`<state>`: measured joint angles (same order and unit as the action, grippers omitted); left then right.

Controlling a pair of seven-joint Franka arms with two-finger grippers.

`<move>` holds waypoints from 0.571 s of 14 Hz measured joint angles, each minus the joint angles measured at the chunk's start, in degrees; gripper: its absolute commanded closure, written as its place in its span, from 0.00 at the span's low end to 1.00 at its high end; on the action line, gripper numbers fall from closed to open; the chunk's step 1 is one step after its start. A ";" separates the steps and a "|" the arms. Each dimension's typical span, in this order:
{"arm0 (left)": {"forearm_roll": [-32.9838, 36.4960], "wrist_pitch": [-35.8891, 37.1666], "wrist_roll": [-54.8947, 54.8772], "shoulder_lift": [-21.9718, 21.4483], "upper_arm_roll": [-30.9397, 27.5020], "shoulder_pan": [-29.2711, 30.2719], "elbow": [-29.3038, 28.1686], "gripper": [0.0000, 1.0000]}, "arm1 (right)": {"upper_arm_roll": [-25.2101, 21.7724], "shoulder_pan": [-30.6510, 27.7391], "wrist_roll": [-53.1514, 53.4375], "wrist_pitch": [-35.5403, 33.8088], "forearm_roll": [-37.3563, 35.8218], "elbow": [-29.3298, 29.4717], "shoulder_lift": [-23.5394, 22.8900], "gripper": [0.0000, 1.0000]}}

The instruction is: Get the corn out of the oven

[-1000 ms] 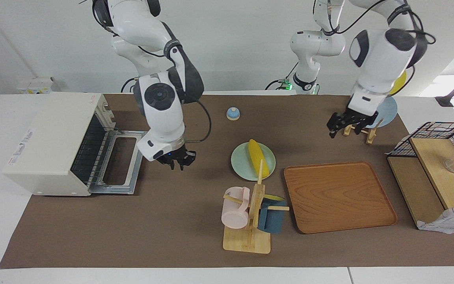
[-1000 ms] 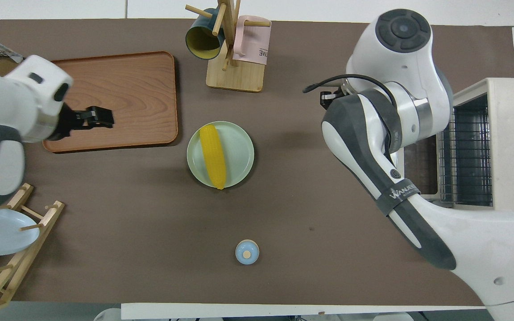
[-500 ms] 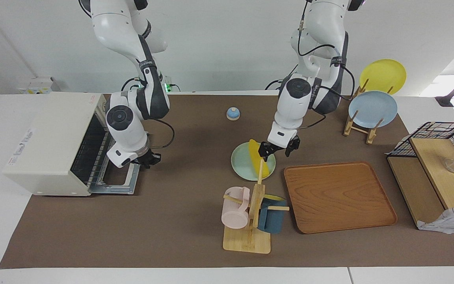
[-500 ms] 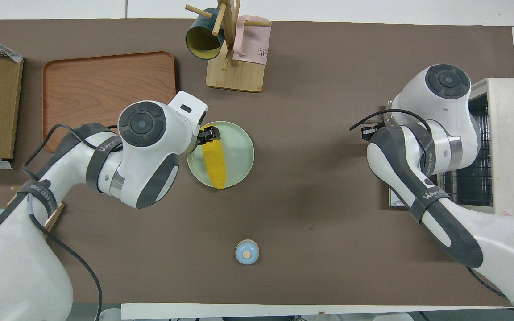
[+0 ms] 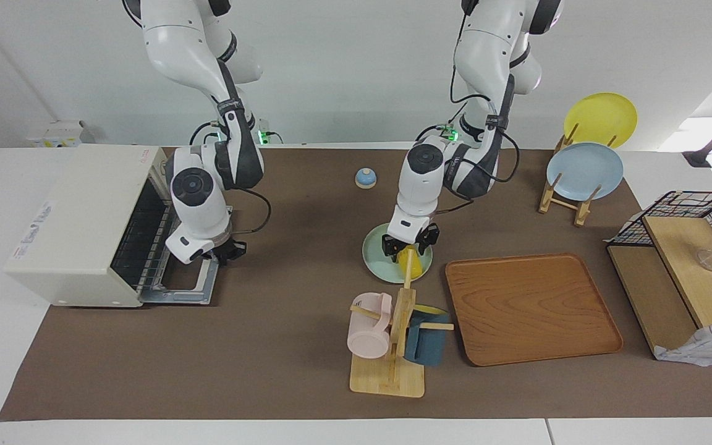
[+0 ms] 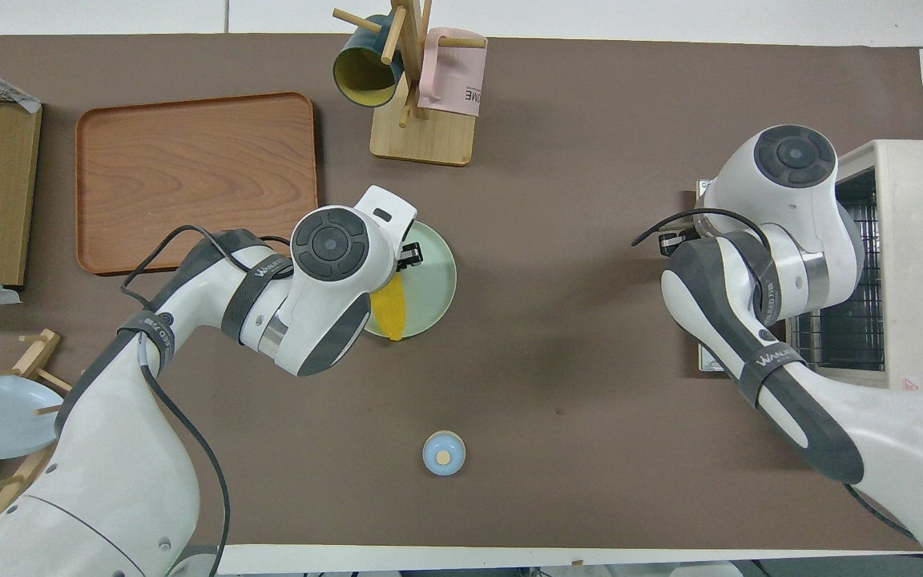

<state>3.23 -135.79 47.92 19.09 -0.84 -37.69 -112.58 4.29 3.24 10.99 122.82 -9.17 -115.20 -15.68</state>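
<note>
The yellow corn (image 5: 411, 264) lies on a pale green plate (image 5: 376, 254) in the middle of the table, outside the oven; it also shows in the overhead view (image 6: 389, 312). My left gripper (image 5: 406, 245) is down at the corn, open, with a finger on each side of the cob. The cream-white oven (image 5: 78, 216) stands at the right arm's end of the table with its glass door (image 5: 186, 272) folded down flat and its rack bare. My right gripper (image 5: 230, 250) is low at the door's outer edge.
A wooden mug rack (image 5: 393, 364) with a pink and a blue mug stands just beside the plate, farther from the robots. A wooden tray (image 5: 532, 309) lies beside it. A small blue dome (image 5: 365, 178), a plate rack (image 5: 583, 170) and a wire basket (image 5: 683, 210) are around.
My left arm swung from above the wooden tray to the green plate and came down over the corn. My right gripper drew back from the open table to the oven door's edge.
</note>
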 measured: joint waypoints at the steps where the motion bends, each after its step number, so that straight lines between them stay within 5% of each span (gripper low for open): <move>1: 0.72 1.67 -0.02 -0.03 -0.34 0.14 1.70 1.00 | 0.02 0.00 0.00 0.07 -0.18 -0.06 0.00 0.94; 4: 3.10 5.34 -4.86 -0.46 -0.99 4.74 5.80 1.00 | 0.81 0.19 -0.96 -0.52 -3.92 0.12 0.06 0.94; 8: 3.18 3.56 -26.44 0.92 -1.40 19.55 6.28 0.98 | 1.78 0.34 -5.37 -10.76 -5.96 6.15 0.76 0.94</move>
<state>6.42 -132.23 21.48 20.01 -2.24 -18.14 -106.30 6.08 3.59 5.62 112.06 -15.13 -109.05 -14.93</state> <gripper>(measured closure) 0.449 0.938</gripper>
